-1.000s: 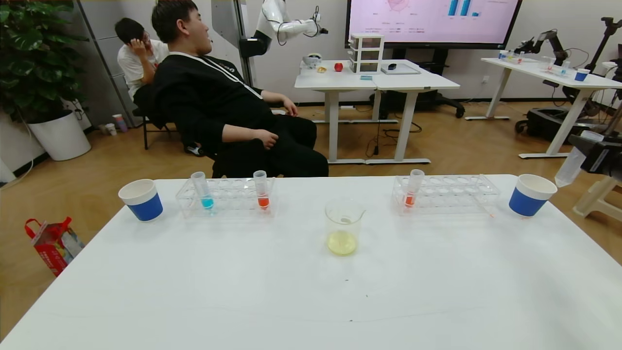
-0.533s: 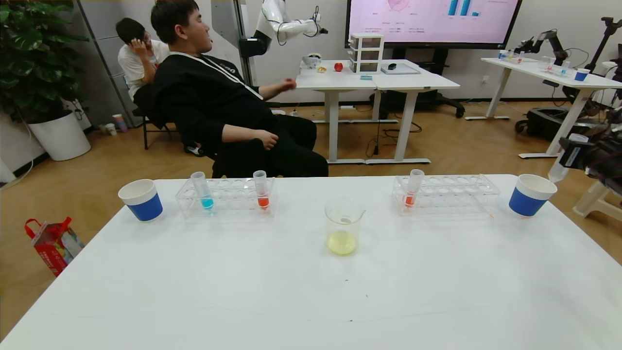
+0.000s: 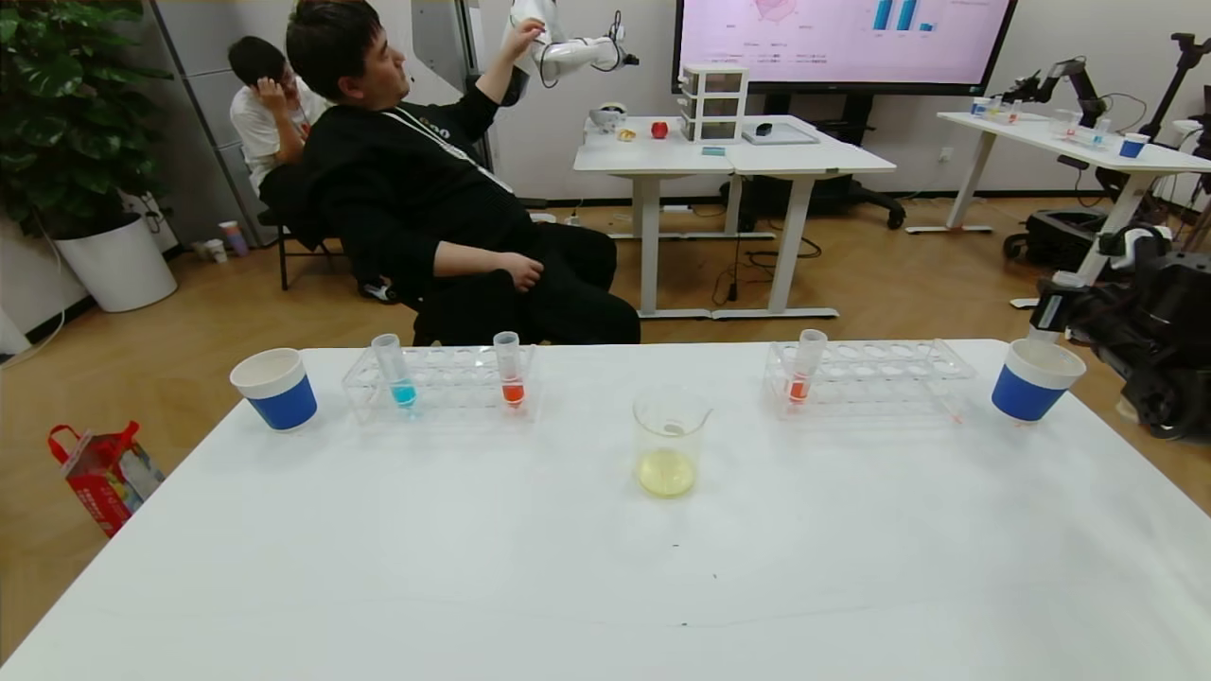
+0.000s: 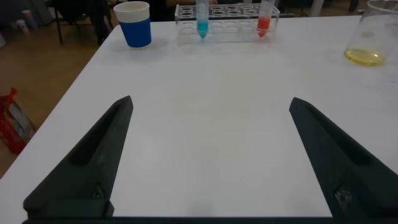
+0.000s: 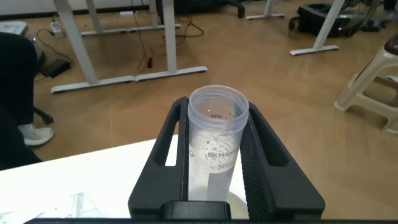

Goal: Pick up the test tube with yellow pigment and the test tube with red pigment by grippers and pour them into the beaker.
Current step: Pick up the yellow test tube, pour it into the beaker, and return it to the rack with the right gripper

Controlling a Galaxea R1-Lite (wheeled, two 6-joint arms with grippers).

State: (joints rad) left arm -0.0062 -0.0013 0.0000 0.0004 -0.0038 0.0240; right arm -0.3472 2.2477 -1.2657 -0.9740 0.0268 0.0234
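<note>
White bench point(image 3: 605, 586) holds the beaker point(image 3: 670, 443) (yellow liquid inside), while the right gripper point(image 5: 214, 155) squeezes an empty tube point(image 5: 214, 143) over a blue cup point(image 3: 1033, 378), and the left gripper point(image 4: 208, 155) fingers stay wide apart.

clear squat plastic beaker point(image 3: 670, 442) with pale yellow liquid, clear slim tubes with orange-red point(image 3: 509, 370) and cyan point(image 3: 393, 370) liquid, blue-and-white paper cups point(image 3: 275, 389), plain white tabletop point(image 3: 605, 567)

The head view looks forward and down over the white table point(image 3: 605, 567) from afar. The left wrist view skims low across it, sharing the beaker point(image 4: 373, 34). The right wrist view looks closely down past its held tube point(image 5: 214, 146).
</note>
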